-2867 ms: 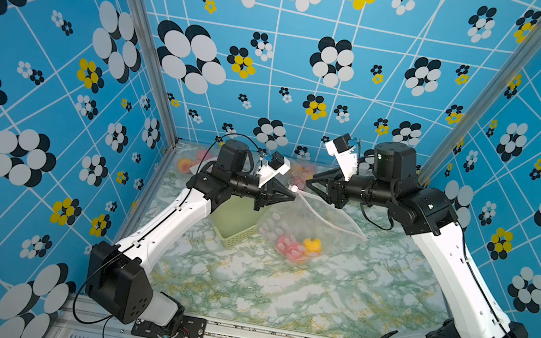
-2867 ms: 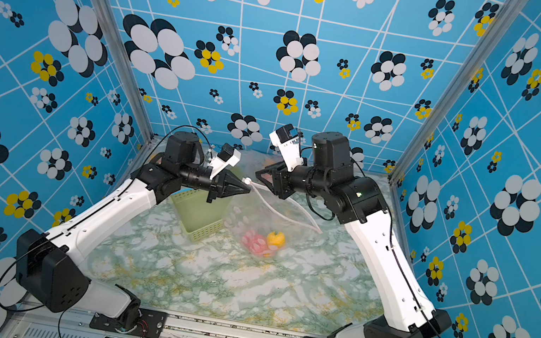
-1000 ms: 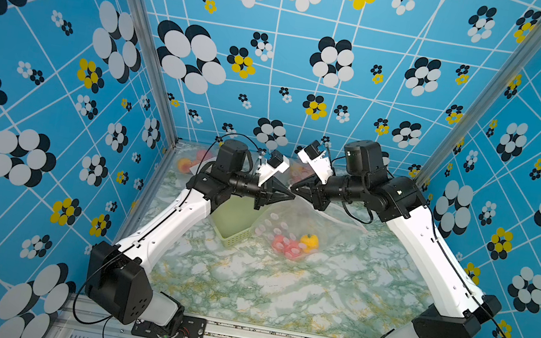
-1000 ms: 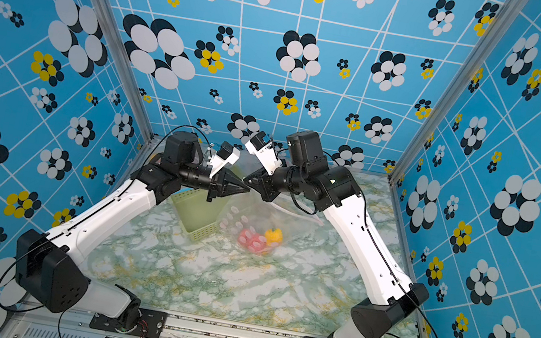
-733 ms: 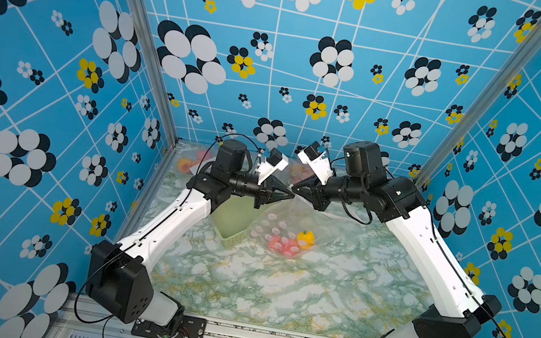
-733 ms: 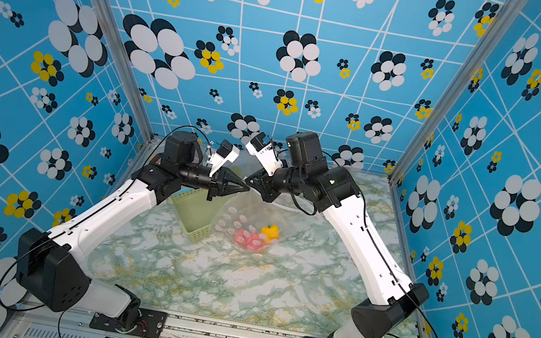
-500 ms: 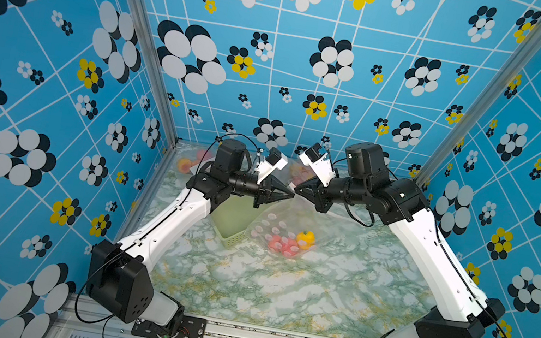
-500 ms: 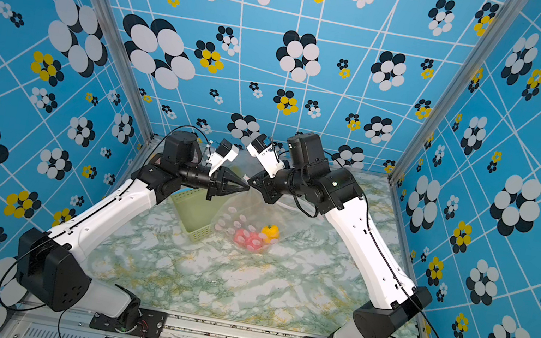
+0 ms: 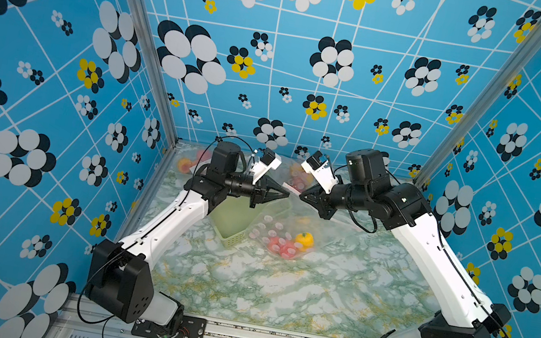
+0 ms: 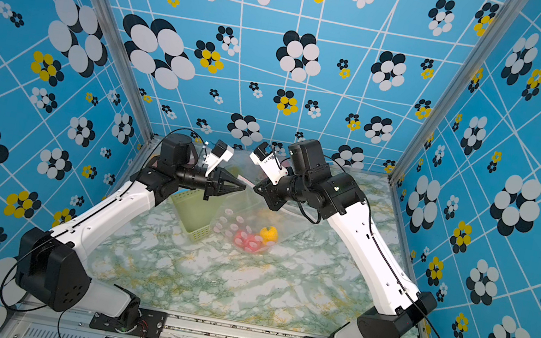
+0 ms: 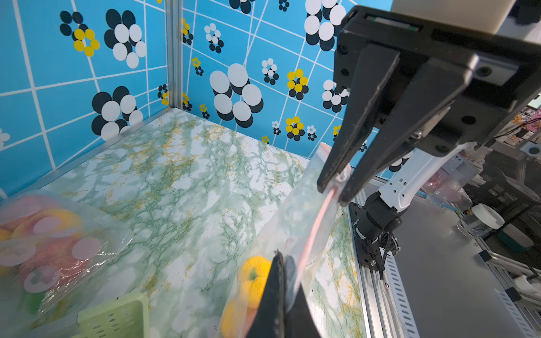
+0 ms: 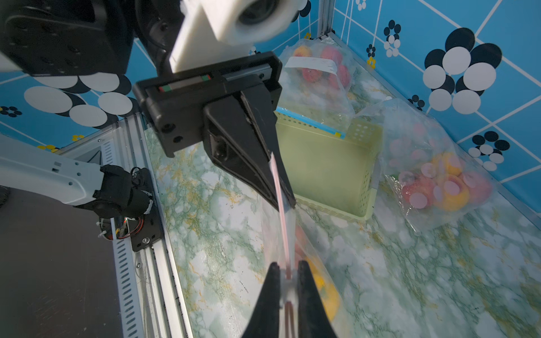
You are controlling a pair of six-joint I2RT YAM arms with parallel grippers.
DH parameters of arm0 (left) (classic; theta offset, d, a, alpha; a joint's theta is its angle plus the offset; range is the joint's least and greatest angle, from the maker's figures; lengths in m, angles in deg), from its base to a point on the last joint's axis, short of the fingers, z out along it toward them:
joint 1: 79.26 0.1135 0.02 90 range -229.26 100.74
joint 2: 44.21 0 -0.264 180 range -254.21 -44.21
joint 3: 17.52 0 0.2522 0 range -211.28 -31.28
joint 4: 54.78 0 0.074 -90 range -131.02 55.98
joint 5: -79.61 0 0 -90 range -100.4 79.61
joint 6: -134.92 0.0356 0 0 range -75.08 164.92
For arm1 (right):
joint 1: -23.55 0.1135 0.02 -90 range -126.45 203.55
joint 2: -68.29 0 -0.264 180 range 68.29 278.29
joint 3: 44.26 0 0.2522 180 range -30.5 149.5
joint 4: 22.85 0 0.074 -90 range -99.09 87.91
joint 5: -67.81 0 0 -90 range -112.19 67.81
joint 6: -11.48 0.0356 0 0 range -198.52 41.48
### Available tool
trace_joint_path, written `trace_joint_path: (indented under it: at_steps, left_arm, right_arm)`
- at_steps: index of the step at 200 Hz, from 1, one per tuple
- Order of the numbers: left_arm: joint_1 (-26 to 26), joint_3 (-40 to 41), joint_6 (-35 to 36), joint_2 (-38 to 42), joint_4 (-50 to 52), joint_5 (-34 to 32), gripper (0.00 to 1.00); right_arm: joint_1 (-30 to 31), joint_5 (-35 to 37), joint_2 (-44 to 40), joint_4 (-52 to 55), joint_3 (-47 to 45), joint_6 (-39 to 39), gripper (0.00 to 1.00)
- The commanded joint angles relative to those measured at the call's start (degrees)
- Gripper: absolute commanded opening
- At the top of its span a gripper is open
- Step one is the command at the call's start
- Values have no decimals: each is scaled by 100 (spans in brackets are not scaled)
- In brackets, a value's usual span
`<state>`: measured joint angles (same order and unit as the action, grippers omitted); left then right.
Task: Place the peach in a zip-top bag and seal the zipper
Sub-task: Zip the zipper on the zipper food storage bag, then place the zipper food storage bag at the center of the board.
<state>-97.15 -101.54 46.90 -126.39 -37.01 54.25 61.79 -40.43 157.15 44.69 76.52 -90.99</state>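
1. The right claw point(image 9: 301, 196) has come down and closed on the zipper point(image 12: 282, 222) and now sits just beside the left claw point(image 9: 286, 192).
2. Left claw: clamped tight on the zip-top bag point(image 9: 272, 228) at its top edge.
3. Right claw: pinching the same pink zipper, fingers nearly together.
4. The peach point(image 9: 286, 248) lies inside the bag's bottom, beside the green basket point(image 9: 233, 225), above the desk point(image 9: 278, 290).
5. Another filled bag point(image 12: 433, 181) lies past the basket, near the wall.
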Motion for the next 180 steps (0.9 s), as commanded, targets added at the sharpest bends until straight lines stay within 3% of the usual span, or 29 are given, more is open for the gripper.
trace_joint_path:
  at_steps: [1,95,180]
  left_arm:
    - [220,192,-341,181,-433,-189,0]
    - [705,822,-1391,440,-1525,-1063,0]
    - [766,1047,-1728,531,-1913,-1446,0]
  right_arm:
    - [-18,347,-262,273,-194,-36,11]
    - [-292,1126,-961,154,-1039,226,10]
    - [-764,1730,-1362,-15,-1731,460,10]
